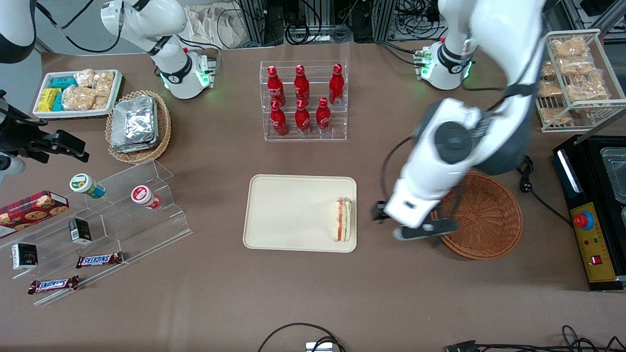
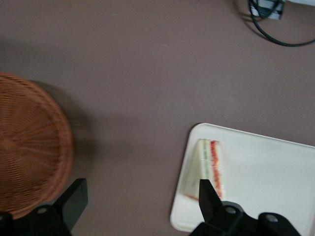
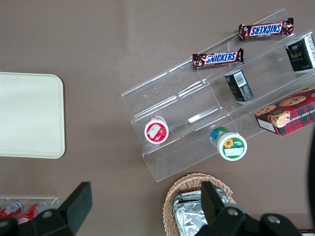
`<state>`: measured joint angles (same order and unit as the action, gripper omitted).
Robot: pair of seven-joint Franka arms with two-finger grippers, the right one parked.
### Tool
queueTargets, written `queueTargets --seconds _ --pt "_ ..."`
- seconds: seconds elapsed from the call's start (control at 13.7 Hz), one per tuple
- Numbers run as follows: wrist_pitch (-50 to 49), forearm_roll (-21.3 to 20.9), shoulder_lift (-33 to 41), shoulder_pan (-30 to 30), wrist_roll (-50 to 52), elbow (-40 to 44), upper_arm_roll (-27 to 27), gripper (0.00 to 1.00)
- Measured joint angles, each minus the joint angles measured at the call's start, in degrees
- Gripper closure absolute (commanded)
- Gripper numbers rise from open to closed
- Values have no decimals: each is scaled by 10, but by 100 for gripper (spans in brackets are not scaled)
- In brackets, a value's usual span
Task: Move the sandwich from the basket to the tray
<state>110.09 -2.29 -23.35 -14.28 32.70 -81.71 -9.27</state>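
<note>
Sandwich (image 1: 343, 219) lies on the tray (image 1: 288, 215), flat against the rim at the end nearest the working arm, cut edge with orange-red and green layers facing up. In the left wrist view the sandwich (image 2: 207, 168) sits just inside the tray (image 2: 266, 172) edge, long axis parallel to that edge.

Basket (image 1: 486, 215) rests on the desk (image 1: 313, 288) toward the working arm's end, apart from the tray, with a strip of bare desk between them. No contents visible in the basket (image 2: 29, 147) in the left wrist view; in the front view part of it is covered by the arm.

Gripper (image 1: 415, 224) hangs above the gap between tray and basket, overlapping the basket's rim nearest the tray. Jaws spread wide, nothing between them: in the left wrist view one finger (image 2: 69, 201) shows near the basket and the other over the tray end, with bare desk between.

Other items on the desk: clear rack of red bottles (image 1: 303, 100) farther from the front camera than the tray; lighter wicker basket with foil packs (image 1: 138, 126), white tray of snack packets (image 1: 78, 93), and a clear stepped stand (image 1: 122, 205) with cups and chocolate bars, all toward the parked arm's end.
</note>
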Motion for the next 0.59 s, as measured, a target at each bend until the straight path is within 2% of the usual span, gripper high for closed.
queueTargets --seconds 0.29,0.59 --pt "-122 10 114 80 -149 -43 28 0" --pt "-129 13 202 138 -226 -132 29 0"
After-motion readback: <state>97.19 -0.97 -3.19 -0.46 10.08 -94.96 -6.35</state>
